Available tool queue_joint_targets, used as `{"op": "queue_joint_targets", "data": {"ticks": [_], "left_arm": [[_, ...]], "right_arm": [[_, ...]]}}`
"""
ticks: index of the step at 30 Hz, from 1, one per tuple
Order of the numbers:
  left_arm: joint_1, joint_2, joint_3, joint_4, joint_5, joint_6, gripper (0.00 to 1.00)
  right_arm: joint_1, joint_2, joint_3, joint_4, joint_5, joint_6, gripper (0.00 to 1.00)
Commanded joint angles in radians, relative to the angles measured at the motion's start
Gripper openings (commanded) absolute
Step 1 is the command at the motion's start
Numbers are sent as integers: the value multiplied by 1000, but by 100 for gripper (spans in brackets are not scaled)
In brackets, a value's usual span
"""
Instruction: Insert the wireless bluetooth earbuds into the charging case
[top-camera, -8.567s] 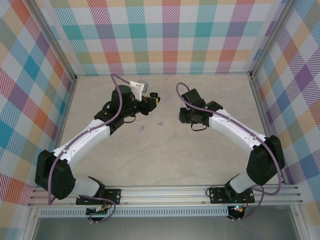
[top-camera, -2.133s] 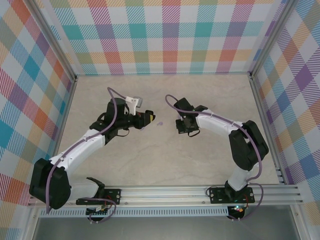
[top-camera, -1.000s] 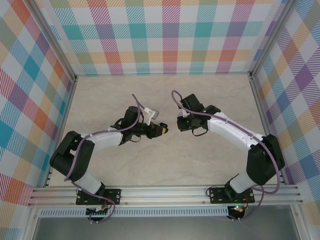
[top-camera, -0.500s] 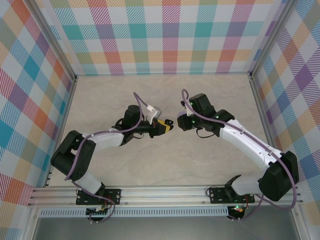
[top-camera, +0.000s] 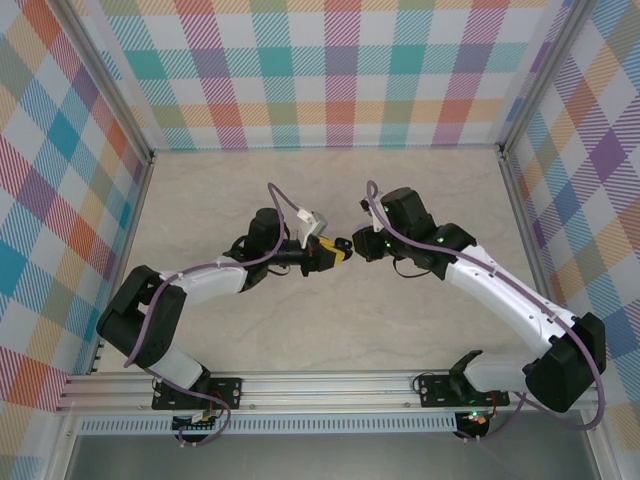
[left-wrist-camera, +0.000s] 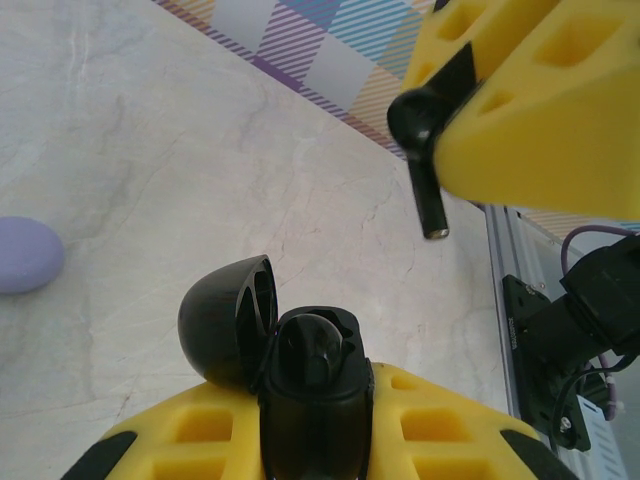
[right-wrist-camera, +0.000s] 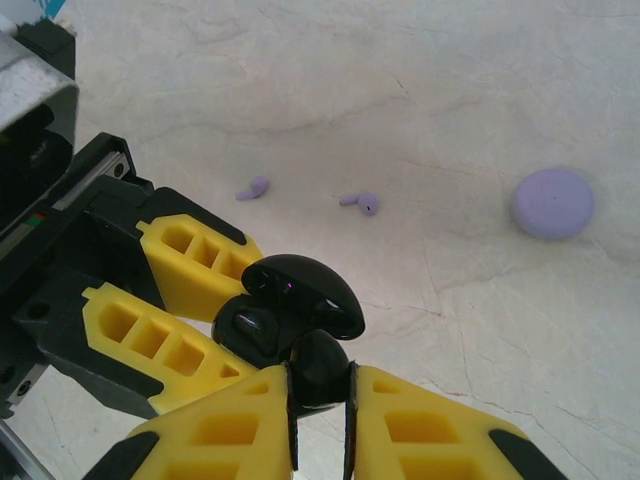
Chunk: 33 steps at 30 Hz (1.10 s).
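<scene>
The tools had drawn together above the worktop. The left tool (top-camera: 338, 250) clamped the open charging case (left-wrist-camera: 308, 385); the right tool (top-camera: 364, 244), shut, pinched a black earbud (left-wrist-camera: 415, 120) just beyond that case's mouth, seemingly ready for insertion.

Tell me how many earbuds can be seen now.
3. Two lilac earbuds lie apart on the table. One black earbud is pinched in the right tool. The open black case may hide another.
</scene>
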Motion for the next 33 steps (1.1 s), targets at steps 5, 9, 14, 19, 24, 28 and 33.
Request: {"op": "queue_joint_targets", "data": {"ticks": [5,9,14,19,24,28,33], "left_arm": [[-18,-53,62,-29,38,10,3],[-20,-52,76,-43,42,0,4],[-21,-54,76,-48,46,0,3],[-24,-54,81,-72,42,18,3],[-26,-50,88,-90,44,25,3],[-27,-47,93,-87,52,22,4],[-27,-44,95,-95,51,21,3]], "right_arm": [[19,2,2,22,27,-22,19],[24,7,6,22,29,-22,19],[27,11,14,23,30,-23,19],[27,18,21,24,30,-23,19],[27,28,29,24,29,-25,19],[29,35,30,28,27,-22,19],[31,43,33,28,23,-20,19]]}}
